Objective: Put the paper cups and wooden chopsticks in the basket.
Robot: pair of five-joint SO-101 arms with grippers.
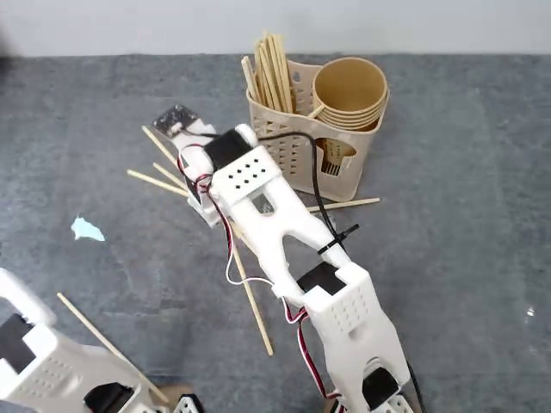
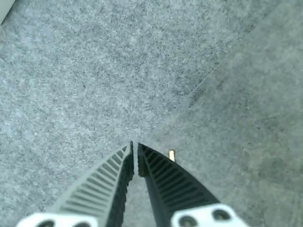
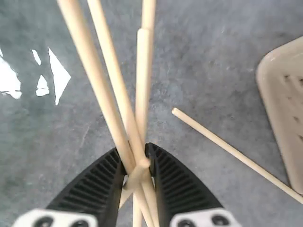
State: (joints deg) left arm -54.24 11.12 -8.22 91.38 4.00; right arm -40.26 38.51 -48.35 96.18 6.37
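Several wooden chopsticks (image 3: 101, 94) are pinched between the jaws of my right gripper (image 3: 137, 163), pale round sticks fanning forward from the tips. One loose chopstick (image 3: 227, 149) lies just beside on the grey mat (image 3: 213, 56), its length running toward the basket (image 1: 301, 159), which stands near this arm with paper cups (image 1: 349, 86) stacked inside. My left gripper (image 2: 135, 158), jaws pressed together on nothing, is well apart.

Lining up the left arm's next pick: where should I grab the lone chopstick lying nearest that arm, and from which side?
Take the chopstick around the middle of its bare length, probably straight down from above, closing across its slanted line. It lies flat and alone on the table, so both sides are free.
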